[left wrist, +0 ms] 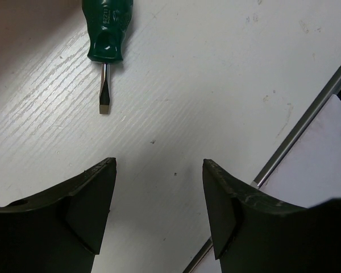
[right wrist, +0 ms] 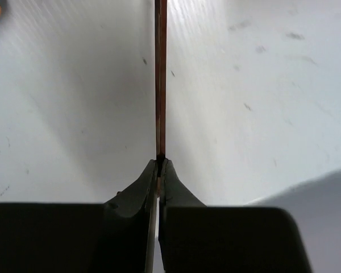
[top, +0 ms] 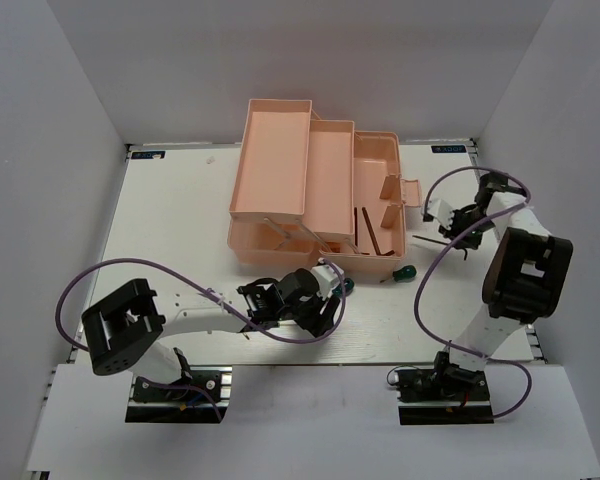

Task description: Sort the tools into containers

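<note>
One thin hex key (right wrist: 160, 85), tip-pinched in the right gripper (right wrist: 159, 163), is risking swivelling loose; left gripper (left wrist: 159, 190) is gaping empty.

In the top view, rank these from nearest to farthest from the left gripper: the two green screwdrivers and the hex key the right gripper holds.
From the left gripper:
1. dark green screwdriver, just ahead of it on the table.
2. bright green screwdriver, farther right, by the toolbox corner.
3. hex key, far right, pinched in the right gripper.
</note>
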{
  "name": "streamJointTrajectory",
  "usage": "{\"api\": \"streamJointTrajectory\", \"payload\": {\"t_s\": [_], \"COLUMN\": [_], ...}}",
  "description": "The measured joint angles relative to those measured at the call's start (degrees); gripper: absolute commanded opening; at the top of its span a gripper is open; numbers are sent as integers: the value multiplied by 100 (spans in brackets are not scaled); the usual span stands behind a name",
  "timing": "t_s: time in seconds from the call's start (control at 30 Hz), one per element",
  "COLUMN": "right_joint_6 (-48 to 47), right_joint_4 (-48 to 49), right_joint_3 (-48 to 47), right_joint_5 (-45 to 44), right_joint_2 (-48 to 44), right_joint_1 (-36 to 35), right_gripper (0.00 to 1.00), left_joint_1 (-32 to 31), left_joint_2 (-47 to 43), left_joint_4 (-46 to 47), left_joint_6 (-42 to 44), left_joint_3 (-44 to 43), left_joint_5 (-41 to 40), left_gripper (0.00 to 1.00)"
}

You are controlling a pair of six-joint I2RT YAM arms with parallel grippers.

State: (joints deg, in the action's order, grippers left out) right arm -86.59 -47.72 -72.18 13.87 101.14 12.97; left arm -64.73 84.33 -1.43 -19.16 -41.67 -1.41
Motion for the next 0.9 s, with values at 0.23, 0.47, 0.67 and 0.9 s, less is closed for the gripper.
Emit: {"api": "streamJointTrajectory", "payload": {"t_s": [0.23, 0.47, 0.67, 0.9], "right_joint_6": [105, 133, 758, 2916], "right_joint_4": [-22, -431, -1036, -997], "right_joint_3": [66, 79, -505, -1270], "right_joint_5": [17, 433, 1239, 1794], "right_joint_2": [-564, -1390, -2100, -1360], "right_joint_1": [450, 807, 389, -1001], "right_gripper": [0, 0, 0, 0], "left_joint_1": [0, 0, 0, 0], "left_joint_2": [-116, -243, -243, -33], "left_joint_4": [-2, 13, 24, 57], "left_joint_6": [2, 26, 68, 72], "left_joint_3": [22, 70, 70, 9], "left_joint_5": [0, 0, 0, -142], "left_gripper": [73, 73, 73, 73]}}
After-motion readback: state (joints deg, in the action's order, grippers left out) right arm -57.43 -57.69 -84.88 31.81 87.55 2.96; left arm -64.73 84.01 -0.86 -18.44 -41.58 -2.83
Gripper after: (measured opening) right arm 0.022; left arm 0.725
